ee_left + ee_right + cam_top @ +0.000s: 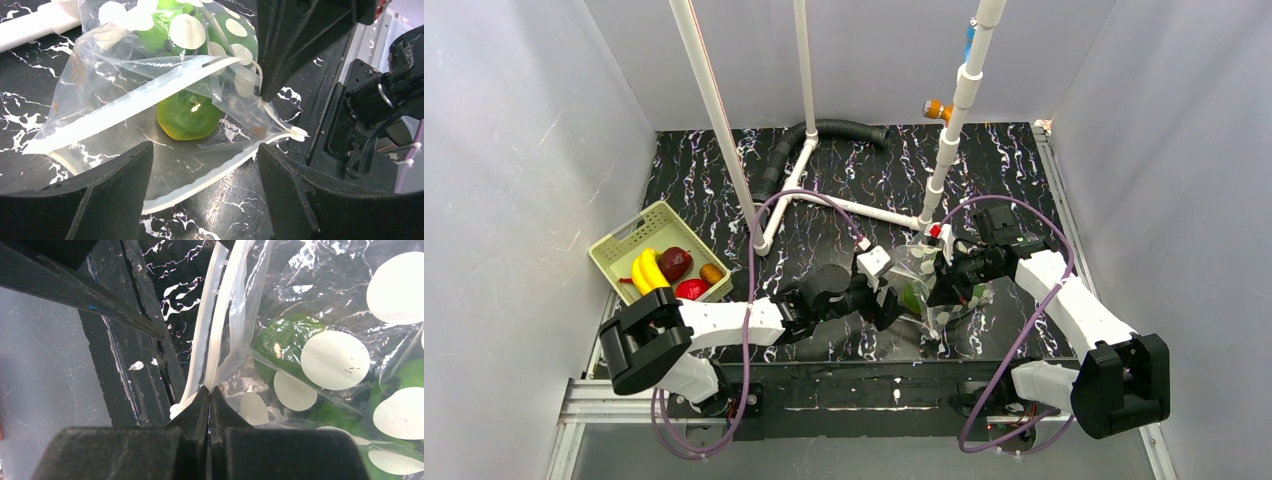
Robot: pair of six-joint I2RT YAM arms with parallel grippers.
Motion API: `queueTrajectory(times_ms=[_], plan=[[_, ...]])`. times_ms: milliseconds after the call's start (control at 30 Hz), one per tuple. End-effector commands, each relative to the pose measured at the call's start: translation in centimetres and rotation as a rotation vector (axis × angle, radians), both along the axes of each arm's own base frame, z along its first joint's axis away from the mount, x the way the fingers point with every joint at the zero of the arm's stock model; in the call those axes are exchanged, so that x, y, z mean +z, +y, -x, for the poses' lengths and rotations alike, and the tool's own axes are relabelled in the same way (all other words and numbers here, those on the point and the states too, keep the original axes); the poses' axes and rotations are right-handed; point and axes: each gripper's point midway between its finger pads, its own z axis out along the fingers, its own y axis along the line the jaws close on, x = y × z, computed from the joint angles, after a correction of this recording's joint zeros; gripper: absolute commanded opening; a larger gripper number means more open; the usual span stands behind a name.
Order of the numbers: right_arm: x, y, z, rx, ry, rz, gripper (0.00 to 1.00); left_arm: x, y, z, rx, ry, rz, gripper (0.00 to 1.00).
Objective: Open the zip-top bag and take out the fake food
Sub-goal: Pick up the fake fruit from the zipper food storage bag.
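Note:
The zip-top bag (944,300) lies at the table's front middle, clear with pale dots, its mouth open. A green piece of fake food (189,116) sits inside it and also shows in the top view (914,297) and through the plastic in the right wrist view (285,340). My right gripper (210,389) is shut on the bag's upper zip strip (220,330) and holds that lip up. It shows in the top view (941,285). My left gripper (205,147) is open at the bag's mouth, just above the lower lip (200,185), holding nothing. It shows in the top view (892,305).
A pale green perforated basket (629,235) at the left holds a yellow banana (648,270), a dark red fruit (674,263), a red one (690,290) and a brownish one (712,273). White pipes (844,207) and a black hose (824,132) cross the back.

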Motion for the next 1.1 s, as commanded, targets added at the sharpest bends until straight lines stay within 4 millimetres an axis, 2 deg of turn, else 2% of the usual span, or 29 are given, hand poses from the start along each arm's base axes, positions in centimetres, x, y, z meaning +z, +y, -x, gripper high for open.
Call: queueTrajectory(times_ms=[0, 167, 300, 400, 500, 867, 1067], plan=[[1.9, 0.4, -0.5, 0.011, -0.041, -0.042, 0.01, 1.6, -1.8, -0.6, -0.042, -0.037, 0.058, 0.73], [1.9, 0.4, -0.4, 0.011, -0.042, -0.040, 0.01, 0.1, -2.5, -1.3, -0.044, -0.039, -0.001, 0.64], [1.9, 0.4, -0.4, 0.011, -0.043, -0.042, 0.01, -1.3, -2.0, -2.0, -0.014, -0.065, -0.041, 0.63], [1.9, 0.4, -0.4, 0.013, -0.037, -0.042, 0.01, -2.1, -2.1, -2.2, -0.021, -0.070, -0.061, 0.63], [1.8, 0.4, -0.4, 0.013, -0.034, -0.041, 0.01, -2.6, -3.1, -2.1, -0.046, -0.069, -0.045, 0.64], [1.7, 0.5, -0.3, 0.015, -0.025, -0.043, 0.01, -4.6, -4.9, -3.6, -0.035, -0.118, -0.019, 0.67], [1.6, 0.5, -0.3, 0.015, -0.017, -0.041, 0.01, -5.3, -6.1, -2.9, -0.082, -0.098, 0.011, 0.74]])
